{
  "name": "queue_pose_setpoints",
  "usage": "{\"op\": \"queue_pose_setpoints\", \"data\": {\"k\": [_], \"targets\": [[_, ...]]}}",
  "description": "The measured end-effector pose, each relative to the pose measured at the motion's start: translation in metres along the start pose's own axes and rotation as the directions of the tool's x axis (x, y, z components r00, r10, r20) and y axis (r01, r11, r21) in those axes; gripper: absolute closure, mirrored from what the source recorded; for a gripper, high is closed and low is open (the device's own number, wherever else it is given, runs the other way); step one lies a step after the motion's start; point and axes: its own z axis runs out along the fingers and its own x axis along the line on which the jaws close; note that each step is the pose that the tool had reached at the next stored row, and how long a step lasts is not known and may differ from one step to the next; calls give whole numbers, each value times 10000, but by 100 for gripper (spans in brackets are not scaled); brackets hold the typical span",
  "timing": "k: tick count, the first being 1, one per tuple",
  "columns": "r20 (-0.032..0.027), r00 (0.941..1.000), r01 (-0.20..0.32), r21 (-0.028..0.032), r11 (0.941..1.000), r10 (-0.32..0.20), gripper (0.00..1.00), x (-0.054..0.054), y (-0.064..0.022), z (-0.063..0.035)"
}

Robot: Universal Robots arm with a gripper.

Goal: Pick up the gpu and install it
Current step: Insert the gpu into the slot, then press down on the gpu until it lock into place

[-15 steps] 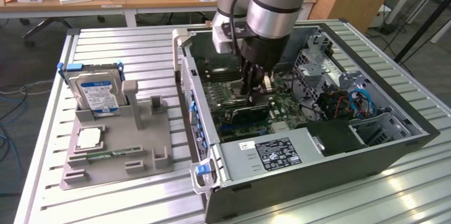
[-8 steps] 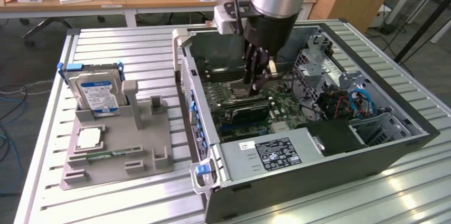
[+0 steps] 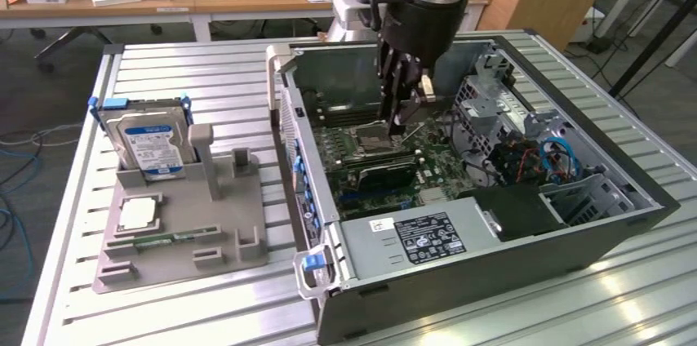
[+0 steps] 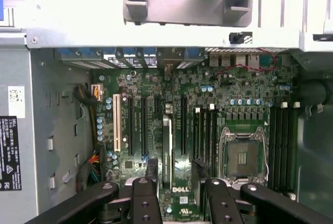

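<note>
The fingers (image 4: 174, 195) stand wide apart, gripping nothing, lowered inside the open computer case (image 3: 610, 224) over the motherboard (image 4: 208, 109). The gpu (image 4: 167, 148) sits upright on edge in a motherboard slot, directly below the fingertips. At nine o'clock of the case, a hard drive (image 3: 149, 144) stands in a gray holder (image 3: 185, 236) on the desk (image 3: 196, 64).

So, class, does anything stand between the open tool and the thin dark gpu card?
Nothing visible does: the thin dark gpu card stands edge-on on the green motherboard, directly under the open tool.
</note>
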Motion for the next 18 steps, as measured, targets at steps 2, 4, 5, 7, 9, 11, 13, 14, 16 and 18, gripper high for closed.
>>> {"op": "queue_pose_setpoints", "data": {"k": [2, 4, 5, 7, 9, 11, 13, 14, 16, 18], "targets": [[-1, 10000, 0, -1, 10000, 0, 60, 0, 0, 0], [-2, 10000, 0, -1, 10000, 0, 60, 0, 0, -1], [-2, 10000, 0, -1, 10000, 0, 60, 0, 0, -1], [-1, 10000, 0, -1, 10000, 0, 60, 0, 0, -1], [-2, 10000, 0, -1, 10000, 0, 60, 0, 0, -1], [-2, 10000, 0, -1, 10000, 0, 60, 0, 0, -1], [-2, 10000, 0, -1, 10000, 0, 60, 0, 0, -1], [-1, 10000, 1, -1, 10000, -1, 60, 0, 0, -1], [-1, 10000, 0, -1, 10000, 0, 60, 0, 0, -1], [-1, 10000, 1, -1, 10000, -1, 75, 0, 0, -1]]}}
